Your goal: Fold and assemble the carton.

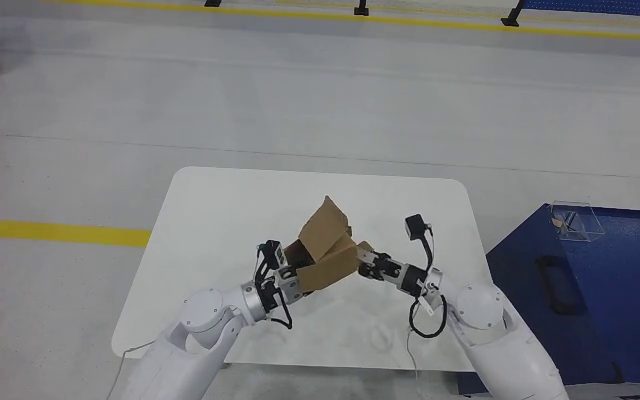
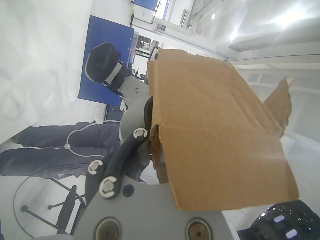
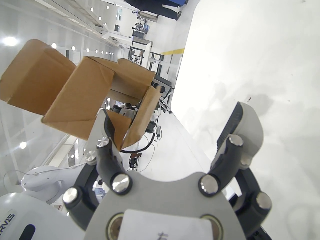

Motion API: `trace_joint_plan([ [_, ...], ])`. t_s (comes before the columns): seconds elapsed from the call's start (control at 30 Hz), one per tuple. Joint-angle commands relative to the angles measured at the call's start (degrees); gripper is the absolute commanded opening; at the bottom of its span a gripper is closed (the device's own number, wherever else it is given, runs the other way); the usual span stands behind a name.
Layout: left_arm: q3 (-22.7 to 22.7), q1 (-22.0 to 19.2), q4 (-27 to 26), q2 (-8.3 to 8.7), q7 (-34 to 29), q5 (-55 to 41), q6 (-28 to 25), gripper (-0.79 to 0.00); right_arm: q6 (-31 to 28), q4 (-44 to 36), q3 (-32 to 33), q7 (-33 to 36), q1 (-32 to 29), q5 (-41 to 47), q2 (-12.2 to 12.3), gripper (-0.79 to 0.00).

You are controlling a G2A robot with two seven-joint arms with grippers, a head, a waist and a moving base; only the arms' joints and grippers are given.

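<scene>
Carton (image 1: 325, 250): brown corrugated cardboard, half-erected, held above the tabletop (image 1: 220, 220) between both arms.
Left gripper (image 1: 290, 275): pinching the carton's lower panel edge.
Right gripper (image 1: 366, 262): spread wide, one finger (image 3: 103, 128) against a flap corner.
Handling: judged light, stiff yet creasable (flaps hang loose); best gripped near fold lines.

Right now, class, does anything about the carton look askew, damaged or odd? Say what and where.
Yes. The brown cardboard carton is tilted between the left hand and right hand, its flaps splayed at different angles. Its corner by the left hand looks crumpled and frayed.
</scene>
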Motion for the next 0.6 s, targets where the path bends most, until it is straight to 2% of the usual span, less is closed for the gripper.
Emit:
trace_joint_plan([
  [0.0,0.0,0.2,-0.2,-0.05,1.0,0.3,0.1,-0.785,-0.6,-0.1,1.0,-1.9,0.1,-0.8,0.0,0.0],
  [0.27,0.3,0.9,-1.5,-0.13,2.7,3.5,-1.6,-0.785,-0.2,-0.1,2.7,-11.2,2.1,-12.9,0.1,0.0],
  [0.57,0.9,3.0,-4.4,-0.05,5.3,8.9,-3.1,-0.785,2.3,2.5,-2.9,-15.1,5.6,-22.2,-1.1,0.0],
])
